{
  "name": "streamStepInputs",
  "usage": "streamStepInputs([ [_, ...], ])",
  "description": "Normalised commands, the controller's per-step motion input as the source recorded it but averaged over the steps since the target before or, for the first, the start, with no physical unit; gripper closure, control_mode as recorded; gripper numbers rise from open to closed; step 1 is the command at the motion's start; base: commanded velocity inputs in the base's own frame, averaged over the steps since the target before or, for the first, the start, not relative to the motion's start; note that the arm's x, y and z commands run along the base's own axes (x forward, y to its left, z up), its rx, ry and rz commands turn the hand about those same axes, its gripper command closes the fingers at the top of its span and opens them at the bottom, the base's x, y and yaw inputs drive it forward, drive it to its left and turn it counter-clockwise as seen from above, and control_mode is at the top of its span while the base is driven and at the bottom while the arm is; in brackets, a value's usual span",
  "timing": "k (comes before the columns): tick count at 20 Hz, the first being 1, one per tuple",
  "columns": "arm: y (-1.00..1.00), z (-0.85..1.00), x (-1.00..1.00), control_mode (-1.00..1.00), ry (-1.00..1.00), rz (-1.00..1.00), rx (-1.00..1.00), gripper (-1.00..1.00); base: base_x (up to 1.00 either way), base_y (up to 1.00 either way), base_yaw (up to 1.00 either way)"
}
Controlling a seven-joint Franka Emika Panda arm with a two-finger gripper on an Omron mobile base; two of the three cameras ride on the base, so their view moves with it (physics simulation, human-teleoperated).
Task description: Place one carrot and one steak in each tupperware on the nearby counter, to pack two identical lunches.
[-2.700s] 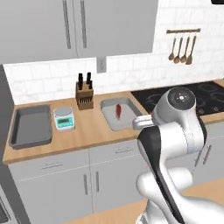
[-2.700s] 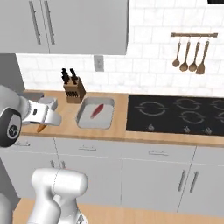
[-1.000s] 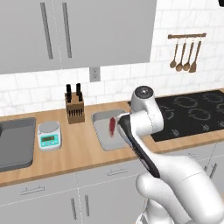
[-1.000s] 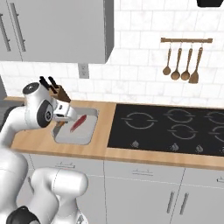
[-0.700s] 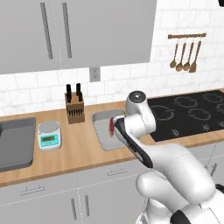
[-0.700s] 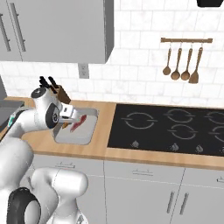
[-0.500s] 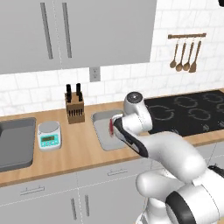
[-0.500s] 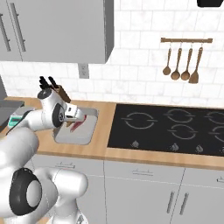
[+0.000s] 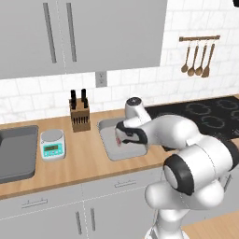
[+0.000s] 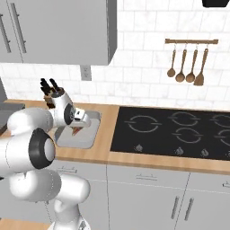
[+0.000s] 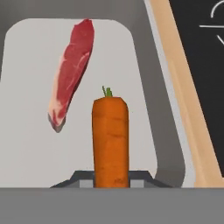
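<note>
The hand view gives the detail the base cameras lack: the claw [image 11: 111,177] is clamped on a carrot [image 11: 110,142], a bright orange stick with a small green stub at its far end, poised above the pale floor of a grey tupperware [image 11: 148,87]. Beside the carrot in that view a steak [image 11: 72,74] lies on the container floor, long and red with a paler pinkish edge. The left base view places this tupperware on the wooden worktop [image 9: 88,154], between a knife block [image 9: 80,113] and the black cooktop [image 9: 205,116], with a second grey container [image 9: 18,151] well apart at the left and a small scale [image 9: 52,144] between them.
</note>
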Motion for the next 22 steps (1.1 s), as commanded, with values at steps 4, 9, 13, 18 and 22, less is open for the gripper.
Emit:
streamStepInputs([
  [4,0.1,-0.42,0.34,-1.0,0.01,-0.01,-0.02,-1.0,0.0,0.0,0.0],
  [9,0.0,-0.14,0.36,-1.0,-0.02,-0.03,-0.03,-1.0,0.0,0.0,0.0],
  [13,0.0,0.16,0.46,-1.0,0.0,-0.12,0.0,-1.0,0.0,0.0,0.0],
  [18,0.0,0.58,-0.48,-1.0,-0.16,-0.02,0.0,-1.0,0.0,0.0,0.0],
  [22,0.01,0.81,-1.0,-1.0,-0.36,0.01,0.0,-1.0,0.0,0.0,0.0],
])
